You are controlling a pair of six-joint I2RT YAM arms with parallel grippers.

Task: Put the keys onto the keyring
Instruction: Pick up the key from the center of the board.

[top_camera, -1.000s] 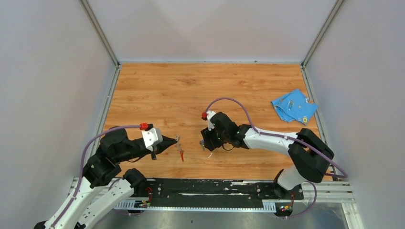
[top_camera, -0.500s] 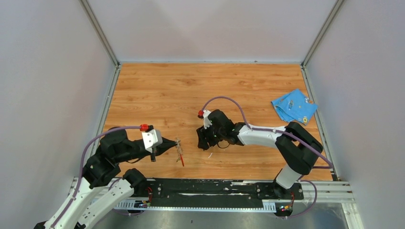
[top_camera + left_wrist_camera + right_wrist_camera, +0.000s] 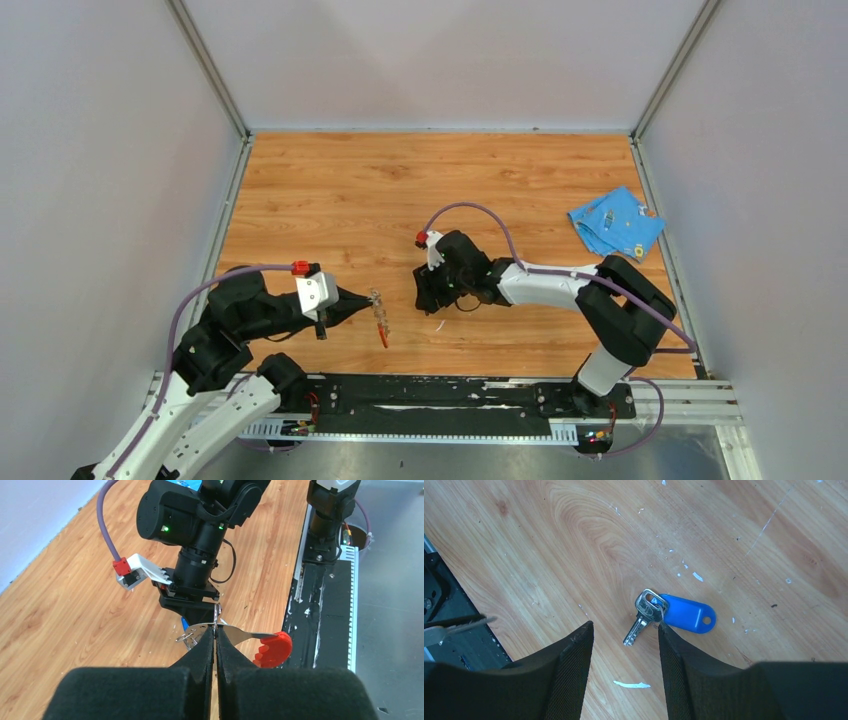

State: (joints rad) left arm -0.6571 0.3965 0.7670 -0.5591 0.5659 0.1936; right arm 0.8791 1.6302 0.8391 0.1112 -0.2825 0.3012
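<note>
Left wrist view: the left gripper (image 3: 216, 635) has its 2 fingers pinched tight on the keyring (image 3: 265, 647), gripping the silvery strap while the red end (toothed along one edge) sticks out to the right. Right wrist view: the right gripper (image 3: 624, 630) hangs with fingers spread wide over 1 silver key (image 3: 642, 616) with a blue plastic tag, lying flat on the wooden table (image 3: 574, 530) at the gap between the fingertips.

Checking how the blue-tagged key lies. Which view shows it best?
Right wrist: the blue-tagged key lies fully visible before the open right hand. Left wrist shows only a blue sliver under that hand; top external hides it.
</note>
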